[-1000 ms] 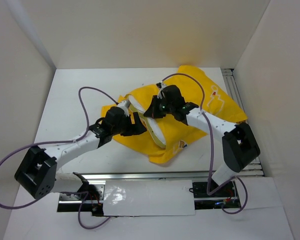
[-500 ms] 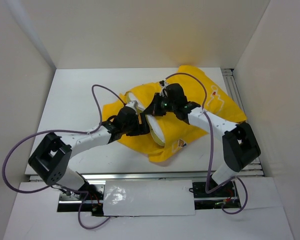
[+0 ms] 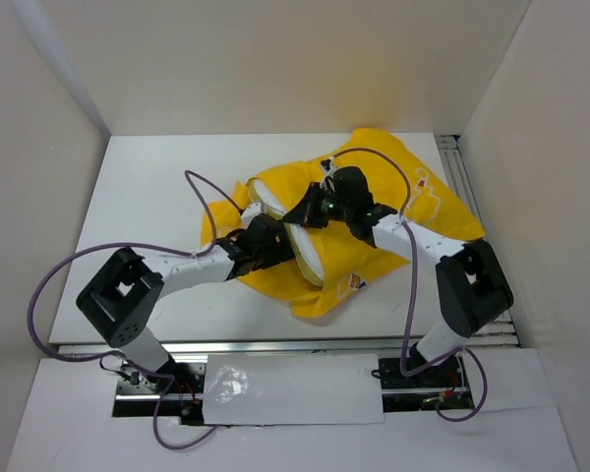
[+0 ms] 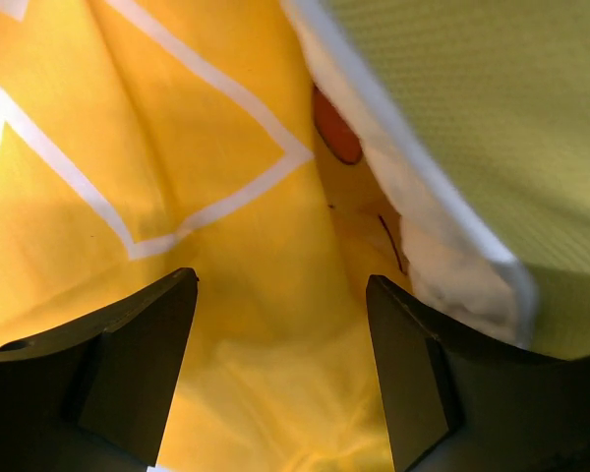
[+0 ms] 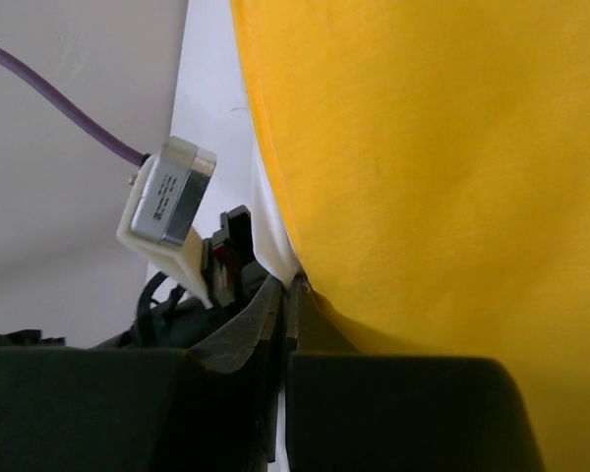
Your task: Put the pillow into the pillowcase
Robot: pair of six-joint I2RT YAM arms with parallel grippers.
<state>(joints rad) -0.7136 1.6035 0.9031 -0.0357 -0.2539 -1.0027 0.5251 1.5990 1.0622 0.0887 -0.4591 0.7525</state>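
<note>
The yellow pillowcase (image 3: 388, 172) lies crumpled mid-table, with the white pillow (image 3: 313, 258) showing at its near-left mouth. My left gripper (image 3: 280, 241) is pushed into that mouth. In the left wrist view it (image 4: 280, 329) stands open over yellow pillowcase (image 4: 177, 147) fabric with nothing between its fingers, and the pillow (image 4: 442, 246) lies to its right. My right gripper (image 3: 303, 214) is above the opening. In the right wrist view it (image 5: 293, 287) is shut on the pillowcase (image 5: 423, 147) edge, holding it up.
White walls enclose the table (image 3: 147, 197) on the left, back and right. A metal rail (image 3: 295, 346) runs along the near edge. The left arm's purple cable (image 3: 202, 187) loops over the left side. The left wrist camera (image 5: 167, 202) is close beside my right gripper.
The left arm has swung right and forward, carrying its open gripper deeper into the pillowcase mouth. The right gripper has stayed shut on the edge and shifted slightly back.
</note>
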